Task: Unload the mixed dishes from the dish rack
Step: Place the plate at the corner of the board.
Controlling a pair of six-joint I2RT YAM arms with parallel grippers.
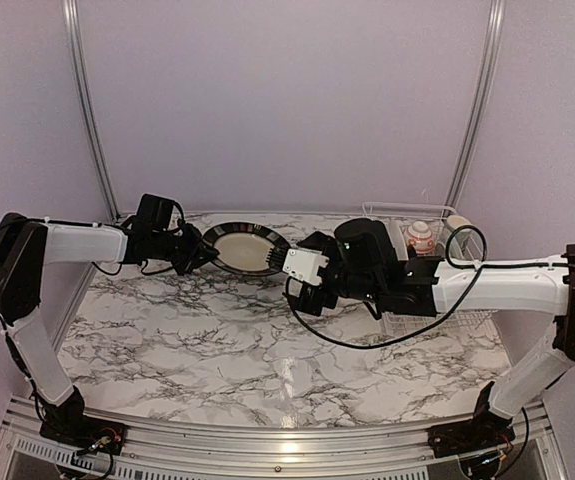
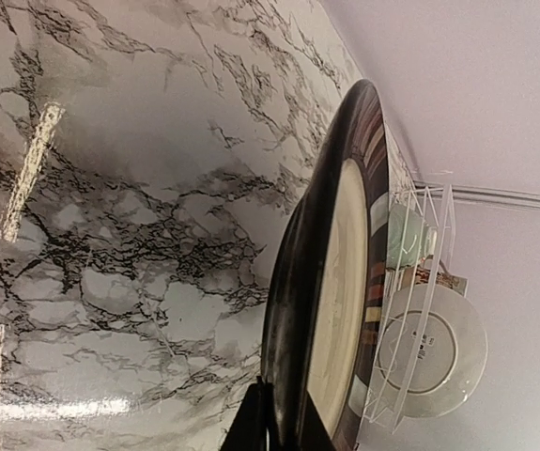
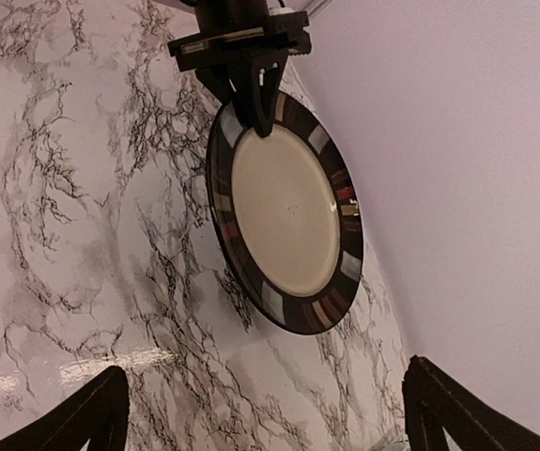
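Note:
A black-rimmed plate (image 1: 248,248) with a cream centre and coloured rim patches hangs over the back of the marble table. My left gripper (image 1: 199,252) is shut on its left rim. In the left wrist view the plate (image 2: 337,282) stands edge-on, with the fingers (image 2: 255,427) pinching its rim. The right wrist view shows the plate (image 3: 284,221) face-on, a little off the surface. My right gripper (image 1: 299,272) is open just right of the plate and apart from it, with nothing between its fingers (image 3: 82,423). The white wire dish rack (image 1: 472,318) lies at the back right, partly hidden by the right arm.
In the rack are a small patterned bowl (image 1: 420,237) and a cream mug (image 1: 454,228). The left wrist view shows a white plate's underside (image 2: 434,348) and a pale green dish (image 2: 403,235) behind the wires. Lilac walls enclose the back and sides.

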